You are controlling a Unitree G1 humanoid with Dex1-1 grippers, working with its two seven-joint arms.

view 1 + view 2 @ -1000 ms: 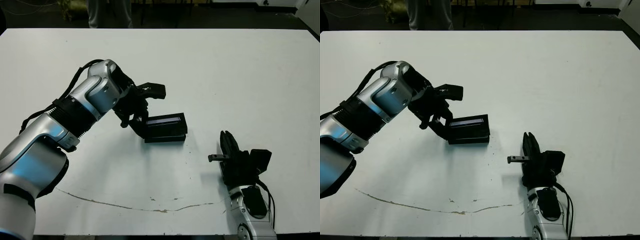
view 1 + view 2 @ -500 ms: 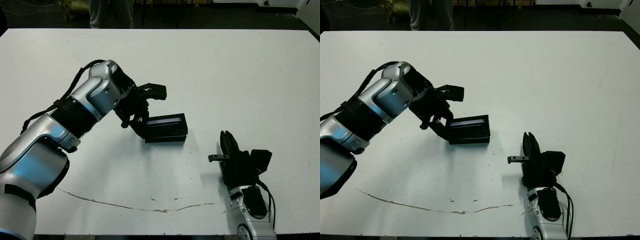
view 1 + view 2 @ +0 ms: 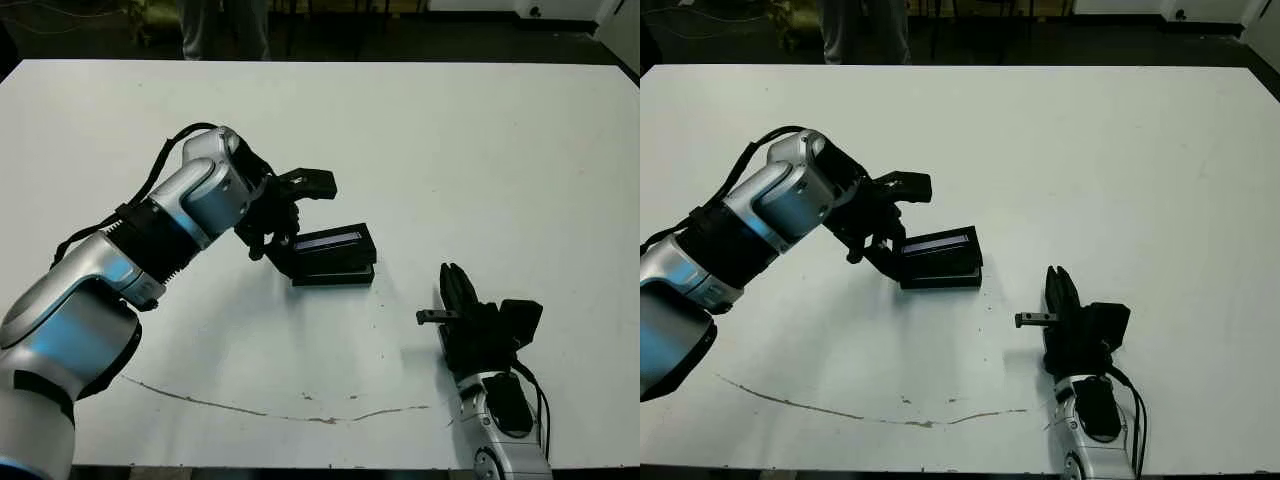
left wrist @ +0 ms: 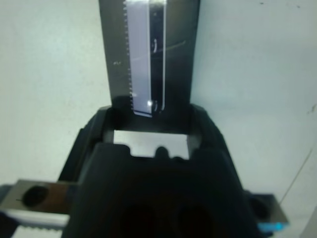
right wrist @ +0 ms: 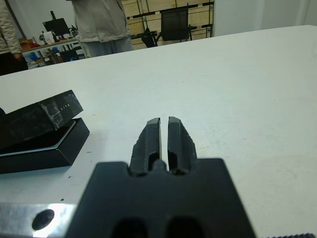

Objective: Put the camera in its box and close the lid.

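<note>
Barely anything has shifted over the last second: my left arm has edged a touch forward and the lid's free end sits a shade higher than it did. From the left gripper [image 3: 292, 215] I see its two fingers spread wide around one short end of the lid [image 3: 335, 243], one finger [image 3: 310, 181] on the far side, the other low against the near side. Whether the pads actually press the lid I cannot tell; the wrist view shows the fingers flanking the end of the lid [image 4: 148, 54] with its grey glossy strip running away from me. Directly under the lid lies the box [image 3: 333, 273], flat on the white table [image 3: 450, 150], and the lid rests on it at a tilt, raised at the free end. I cannot see the camera; the lid covers the inside of the box.

Well apart, nearer my body, the right gripper [image 3: 456, 292] rests near the table's front edge, fingers pressed together with nothing between them, pointing away across the table.
</note>
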